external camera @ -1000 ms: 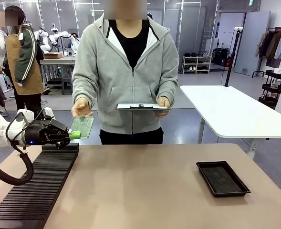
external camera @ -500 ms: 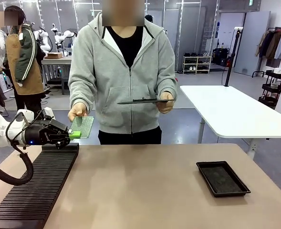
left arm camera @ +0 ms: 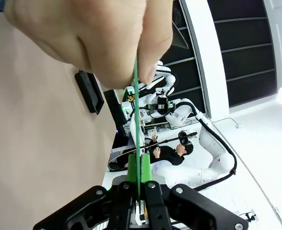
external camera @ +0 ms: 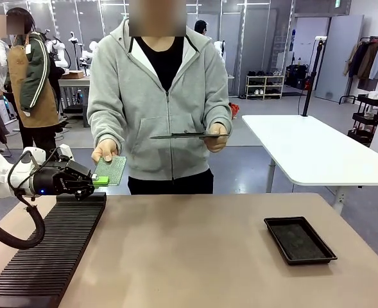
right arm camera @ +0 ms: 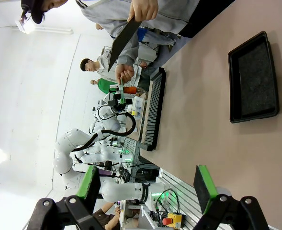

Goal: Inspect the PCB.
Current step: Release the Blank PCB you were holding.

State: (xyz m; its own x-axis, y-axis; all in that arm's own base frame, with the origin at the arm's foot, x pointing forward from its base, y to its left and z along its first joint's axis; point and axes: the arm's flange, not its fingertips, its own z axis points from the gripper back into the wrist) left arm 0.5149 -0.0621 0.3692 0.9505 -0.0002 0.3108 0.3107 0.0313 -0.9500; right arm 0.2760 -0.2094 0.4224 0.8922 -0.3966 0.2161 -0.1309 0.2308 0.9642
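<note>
A: Item one — the PCB. Location?

B: Front view: in the air by the far end of the slotted rack, toward 9 o'clock of the picture, with its face tilted to the camera. The left gripper is pressed together on its 7 o'clock corner. The person's hand pinches its 11 o'clock corner.

A: What does the left wrist view add?

B: The board edge-on: a thin green line from the clamped pads at 6 o'clock up into the pinching fingers at 12.

A: Arm pose?

B: The left arm enters from 9 o'clock, gripper level, pointing toward 3.

A: Item two?

B: The right gripper — pads spread wide, nothing between them, with the black tray at its 2 o'clock. The person's other hand holds a clipboard flat.
</note>
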